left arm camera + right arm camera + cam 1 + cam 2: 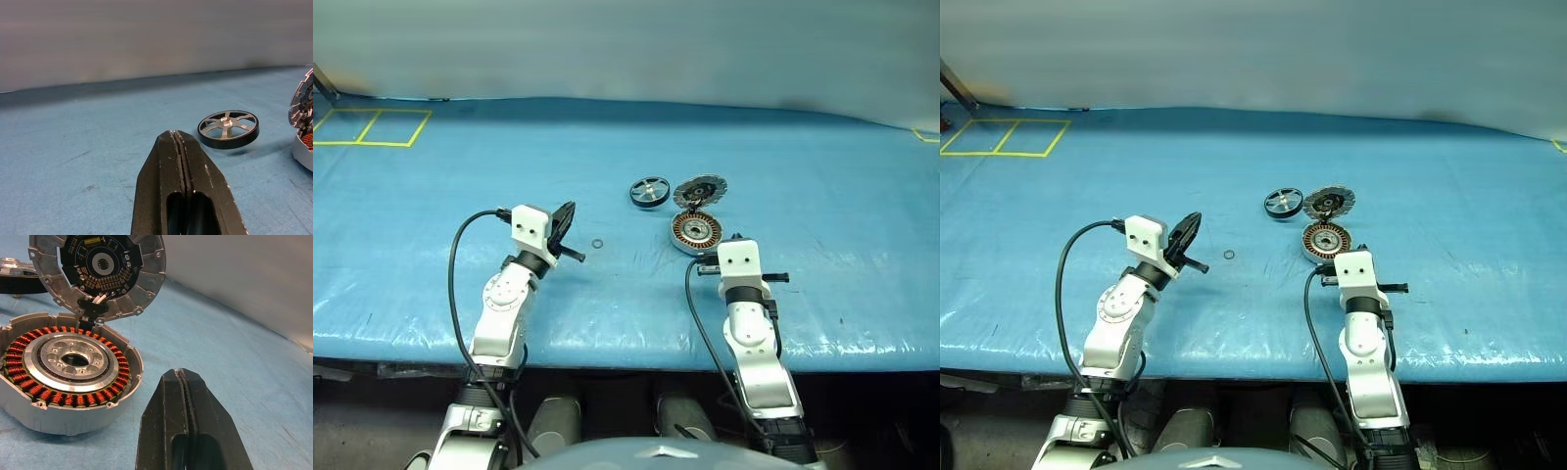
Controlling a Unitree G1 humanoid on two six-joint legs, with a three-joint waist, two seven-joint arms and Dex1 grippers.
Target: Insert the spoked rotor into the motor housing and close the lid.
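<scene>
The spoked rotor (649,192), a black ring with pale spokes, lies flat on the blue table beyond the middle. Right of it stands the lid (700,190), tilted up and hinged to the far side of the motor housing (695,233). The housing is a silver can with copper windings (68,377), and its centre holds a silver hub. My left gripper (563,227) is shut and empty, hovering well to the left of the rotor and pointing toward it (228,129). My right gripper (182,374) is shut and empty, just to the right of the housing.
A small metal ring (597,243) lies on the table between my left gripper and the housing. Yellow tape squares (372,127) mark the far left corner. The table's front edge (626,352) runs just below both wrists.
</scene>
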